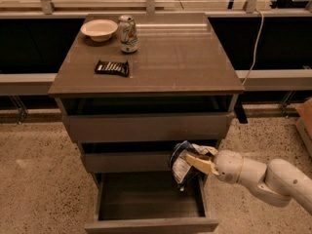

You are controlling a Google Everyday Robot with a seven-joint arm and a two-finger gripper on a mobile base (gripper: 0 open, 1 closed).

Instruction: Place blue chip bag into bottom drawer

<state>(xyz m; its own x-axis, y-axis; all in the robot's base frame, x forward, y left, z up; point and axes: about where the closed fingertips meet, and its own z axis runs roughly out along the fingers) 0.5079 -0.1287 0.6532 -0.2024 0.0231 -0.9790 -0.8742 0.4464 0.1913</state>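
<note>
The blue chip bag is a crinkled dark-blue and white foil bag. My gripper is shut on it, with a tan finger pressed across the bag. My white arm reaches in from the lower right. The bag hangs in front of the middle drawer, just above the right rear part of the bottom drawer. The bottom drawer is pulled out, and its dark inside shows nothing in it.
On the cabinet top are a white bowl, a soda can and a flat black candy bar wrapper. The two upper drawers are slightly ajar. A speckled floor surrounds the cabinet. A cardboard box edge is at right.
</note>
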